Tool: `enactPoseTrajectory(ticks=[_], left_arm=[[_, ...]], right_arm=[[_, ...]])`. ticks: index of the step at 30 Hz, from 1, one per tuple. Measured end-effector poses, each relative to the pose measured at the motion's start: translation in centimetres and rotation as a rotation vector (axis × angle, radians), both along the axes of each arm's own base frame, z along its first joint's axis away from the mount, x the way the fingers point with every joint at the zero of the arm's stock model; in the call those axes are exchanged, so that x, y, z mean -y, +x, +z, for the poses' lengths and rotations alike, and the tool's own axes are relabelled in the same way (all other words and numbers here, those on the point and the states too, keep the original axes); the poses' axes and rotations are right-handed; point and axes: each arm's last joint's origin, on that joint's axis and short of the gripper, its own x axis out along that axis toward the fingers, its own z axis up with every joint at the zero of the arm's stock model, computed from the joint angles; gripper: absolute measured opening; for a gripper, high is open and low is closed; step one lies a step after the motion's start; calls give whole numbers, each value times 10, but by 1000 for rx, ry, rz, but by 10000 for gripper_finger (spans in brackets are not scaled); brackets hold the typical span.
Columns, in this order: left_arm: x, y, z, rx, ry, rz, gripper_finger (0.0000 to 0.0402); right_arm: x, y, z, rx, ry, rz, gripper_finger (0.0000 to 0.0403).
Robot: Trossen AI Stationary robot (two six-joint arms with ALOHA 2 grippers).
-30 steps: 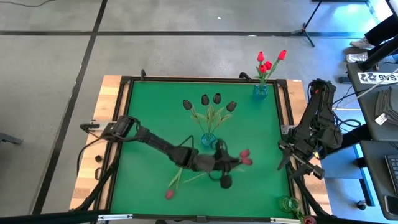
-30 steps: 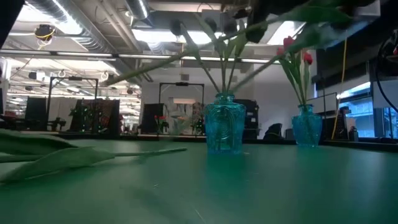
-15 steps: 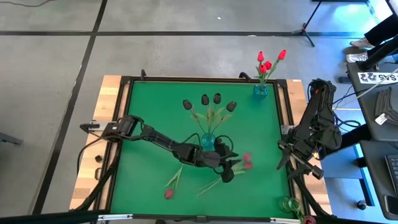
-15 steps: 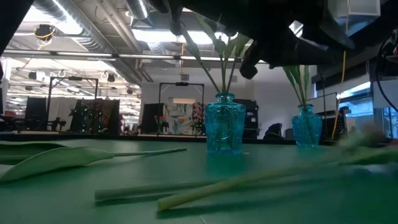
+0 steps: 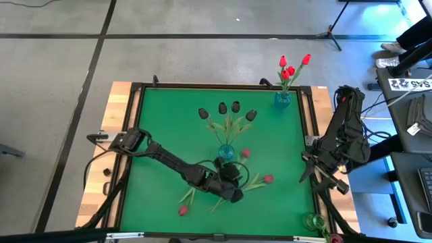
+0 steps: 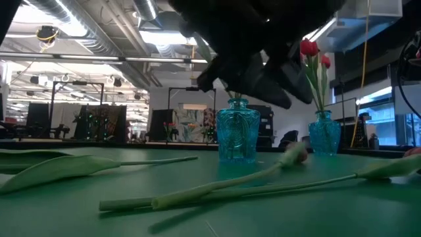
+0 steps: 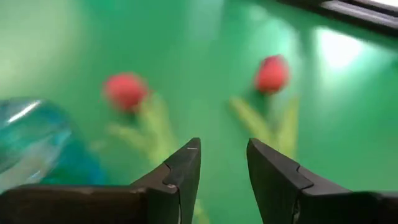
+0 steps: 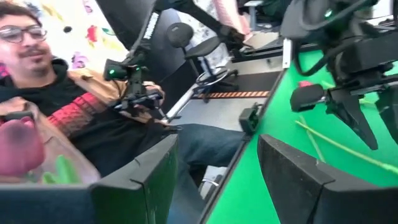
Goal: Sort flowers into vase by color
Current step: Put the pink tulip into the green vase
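Left pincer (image 5: 233, 194) is held low beside the centre vase, fingers slightly parted and empty above loose pink tulips (image 5: 268, 179). Nothing is in hand; closing on a stem is called for next. Right pincer (image 5: 324, 181) is parked open by the right edge

The table (image 5: 155, 128) has a green top inside a dark frame, with bare wood along its edges. Three glass vases stand on it: centre vase (image 5: 226, 152), far-right corner vase (image 5: 283, 97), near-right corner vase (image 5: 311, 221). Three pink tulips lie flat on the green: one (image 5: 245, 153) beside the centre vase, one (image 5: 268, 179) nearer the right, one (image 5: 182, 210) by the near edge.
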Motion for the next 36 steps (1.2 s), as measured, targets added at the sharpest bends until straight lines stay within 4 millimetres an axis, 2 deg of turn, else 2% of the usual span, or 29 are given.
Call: enactPoseTrajectory(ticks=[5,11,15,17,22,26,32,36], left_arm=[[-2,-3,-2,8,-69,83,127],[-6,-10,-14,-93,-96,119,127],[-12,-15,-30,-154,-107,121,127],[-13,-17,-30,-156,-97,127,127],[-6,-25,-8,-128,-26,123,127],[-3,-40,21,-108,70,138,127],[10,-89,65,-160,228,160,118],[15,-127,76,-143,283,181,103]], right_arm=[[5,1,-2,1,-20,-88,217],[19,-1,-14,-70,-82,-288,217],[29,2,-21,-129,-10,-520,217],[31,7,-25,-149,1,-652,216],[36,21,-29,-256,57,-722,207],[36,46,-31,-317,66,-747,198],[37,81,-40,-438,126,-741,187],[37,102,-59,-593,243,-891,181]])
